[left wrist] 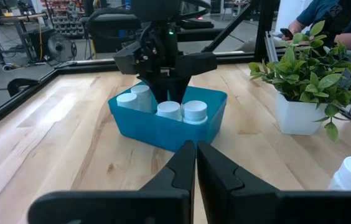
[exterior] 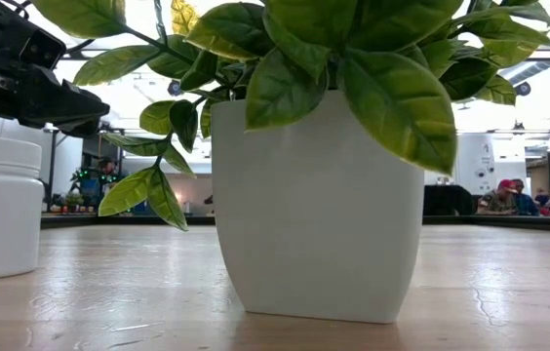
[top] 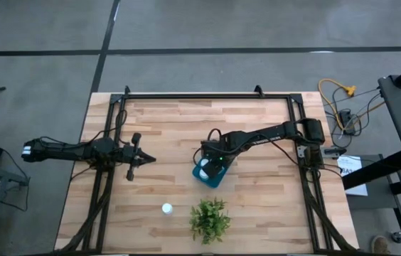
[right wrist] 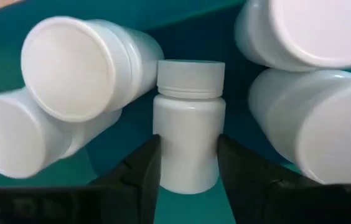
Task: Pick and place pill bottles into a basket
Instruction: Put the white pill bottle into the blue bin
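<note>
Pill bottles, small white plastic cylinders with white caps, are nearly all in the teal-blue rectangular plastic basket [top: 210,174], which stands on the light wooden table [top: 257,206] near its middle, just behind the green leafy plant in its white pot [top: 210,219]. In the left wrist view four bottles show above the basket wall [left wrist: 163,127], standing close together. One more pill bottle [top: 166,208] stands alone on the table, left of the plant and well apart from the basket; in the low view it appears at the left edge [exterior: 0,207].

The right gripper [top: 211,165] is over the basket and reaches down into it. In the right wrist view its two dark fingers [right wrist: 139,174] stand on both sides of one pill bottle [right wrist: 188,127], but the gripper is not yet grasping this bottle. Around it lie other bottles: two on one side [right wrist: 79,68] and two on the other side [right wrist: 315,118], all on the teal floor.

The left gripper [top: 146,159] waits above the left part of the table, well apart from the basket, and its fingers [left wrist: 182,177] are pressed together with nothing between them.
</note>
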Tool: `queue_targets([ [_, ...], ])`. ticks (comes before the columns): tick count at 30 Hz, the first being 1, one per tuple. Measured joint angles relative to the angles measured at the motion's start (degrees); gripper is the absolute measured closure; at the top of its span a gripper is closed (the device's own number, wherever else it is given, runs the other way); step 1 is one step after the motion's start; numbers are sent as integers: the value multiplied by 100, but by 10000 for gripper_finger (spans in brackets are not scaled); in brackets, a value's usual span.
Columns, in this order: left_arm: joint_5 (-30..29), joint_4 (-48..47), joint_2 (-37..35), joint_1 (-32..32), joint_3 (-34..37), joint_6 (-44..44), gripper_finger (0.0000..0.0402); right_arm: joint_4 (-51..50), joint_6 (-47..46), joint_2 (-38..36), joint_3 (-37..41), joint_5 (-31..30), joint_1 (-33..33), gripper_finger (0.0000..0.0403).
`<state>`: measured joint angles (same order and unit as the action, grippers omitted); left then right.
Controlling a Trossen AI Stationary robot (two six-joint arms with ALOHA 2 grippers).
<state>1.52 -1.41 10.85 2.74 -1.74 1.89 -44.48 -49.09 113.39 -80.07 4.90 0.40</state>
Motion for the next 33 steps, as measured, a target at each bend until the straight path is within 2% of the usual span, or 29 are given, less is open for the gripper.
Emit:
queue_targets([
  [4,0,0,0,0,0,0,402,180,94,14,6,162,2,247],
  [18,0,0,0,0,0,0,402,245,30,25,232,140,-4,176],
  [33,0,0,0,2,-2,0,402,310,126,1,419,70,-4,177],
])
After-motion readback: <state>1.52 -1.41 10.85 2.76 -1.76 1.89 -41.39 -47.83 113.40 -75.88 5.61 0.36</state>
